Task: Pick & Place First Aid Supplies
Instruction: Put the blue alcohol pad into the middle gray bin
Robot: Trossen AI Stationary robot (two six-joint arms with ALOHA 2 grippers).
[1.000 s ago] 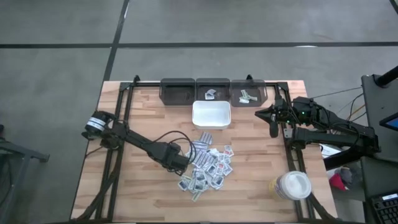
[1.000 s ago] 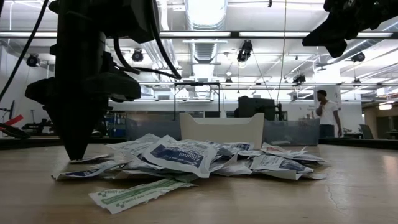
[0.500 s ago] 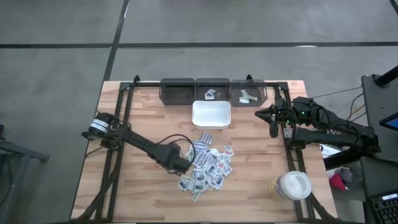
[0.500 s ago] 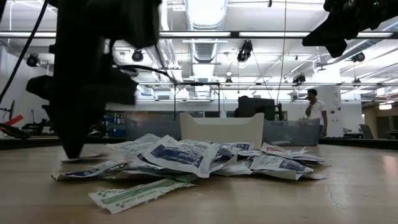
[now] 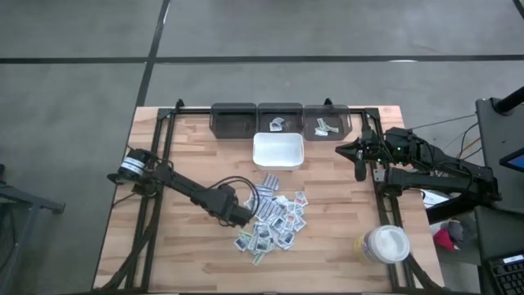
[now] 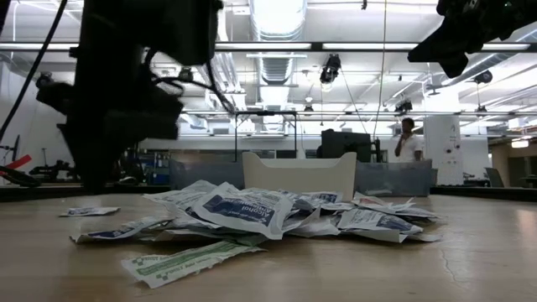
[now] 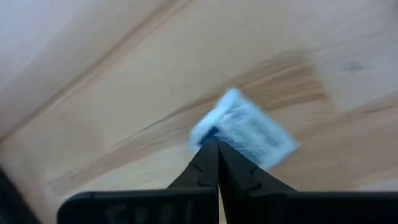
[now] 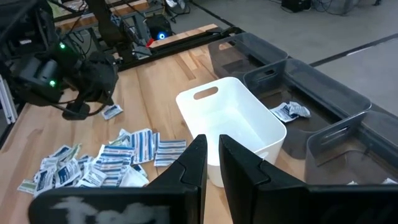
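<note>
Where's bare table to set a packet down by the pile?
Bare wood lies left of the pile, behind the left tool, and between pile and jar. Crowded: the pile itself and the strip between tray and pile.

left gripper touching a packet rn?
Not touching. The left wrist view shows the left gripper shut above a blue-print packet, which lies on the table.

One blue-printed packet (image 6: 243,211) atop the heap shows lettering (apparently "Alcohol"); nothing else is legible.
</note>
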